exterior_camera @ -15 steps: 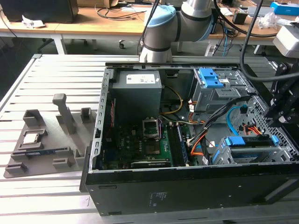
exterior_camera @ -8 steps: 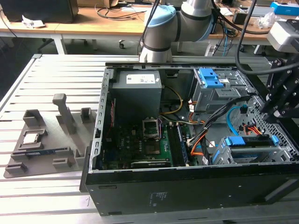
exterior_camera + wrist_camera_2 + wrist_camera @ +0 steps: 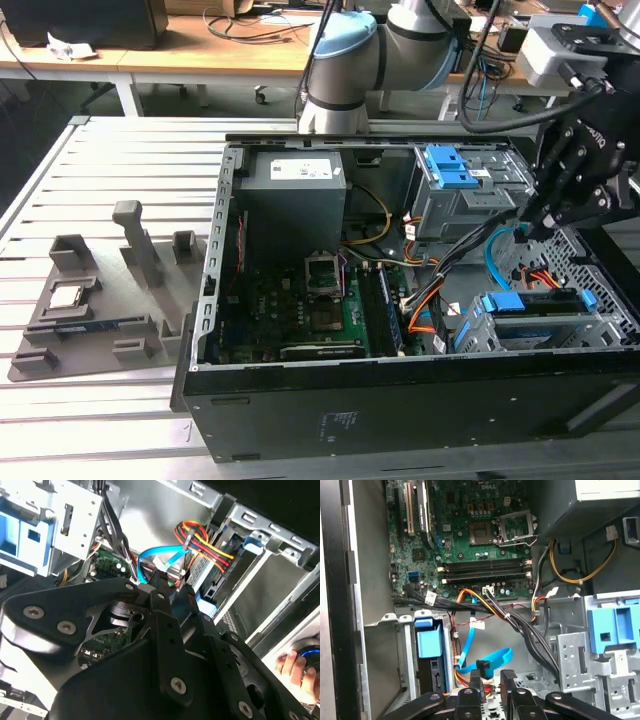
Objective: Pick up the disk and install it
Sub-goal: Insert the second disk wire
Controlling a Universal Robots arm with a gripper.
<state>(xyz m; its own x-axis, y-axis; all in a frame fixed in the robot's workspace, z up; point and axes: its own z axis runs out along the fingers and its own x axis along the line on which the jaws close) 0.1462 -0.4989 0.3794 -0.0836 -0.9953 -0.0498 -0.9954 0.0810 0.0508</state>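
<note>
Closest to my wrist cameras, the gripper (image 3: 491,680) hangs inside the open computer case (image 3: 215,300). Its two black fingers (image 3: 475,686) stand a narrow gap apart with nothing between them, so I read it as slightly open and empty. Just beyond the fingertips a blue ribbon cable (image 3: 492,657) loops across, and a bundle of red, orange and black wires (image 3: 202,542) runs beside it. Those could snag.

The disk (image 3: 530,305) sits in the metal bay (image 3: 480,335) at the case's near corner, toward the exterior view's right, just beside and below the gripper. Its blue plastic frame shows on top. In the first wrist view I see it end-on, with the blue tab (image 3: 429,642) in the bay mouth.

I judge it dense and rigid — heavy for its size, with smooth metal faces that could slip. The plastic frame may flex. I would grip across the long edges on the frame rails, away from the connector end, and avoid knocks.

Farther off lies the green circuit board (image 3: 475,535).
</note>
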